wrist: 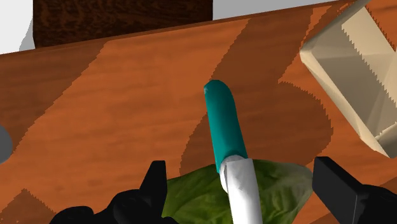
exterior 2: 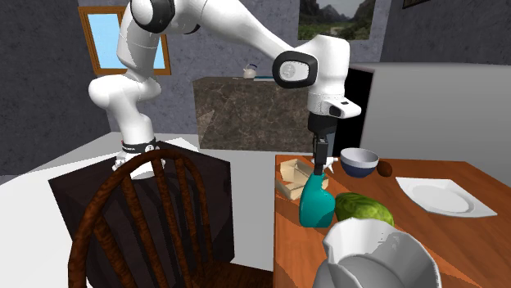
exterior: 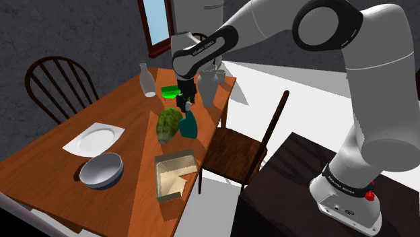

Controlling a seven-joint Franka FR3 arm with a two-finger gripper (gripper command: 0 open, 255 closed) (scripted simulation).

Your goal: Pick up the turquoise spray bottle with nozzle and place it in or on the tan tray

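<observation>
Near the middle of the shoulder view, the turquoise spray bottle (exterior: 189,126) stands upright on the wooden table (exterior: 128,108), just beside a green cabbage (exterior: 168,124). The tool (exterior: 188,102) hangs right above the bottle's white nozzle (wrist: 242,191). In the wrist view its fingers (wrist: 153,184) stand wide apart on either side of the nozzle, touching nothing. The tan tray (exterior: 160,178) lies at the upper right in that frame, near the table's edge. Pale lettering on the arm (exterior: 269,23), at its dark wrist link and base ring, is too small to read.
</observation>
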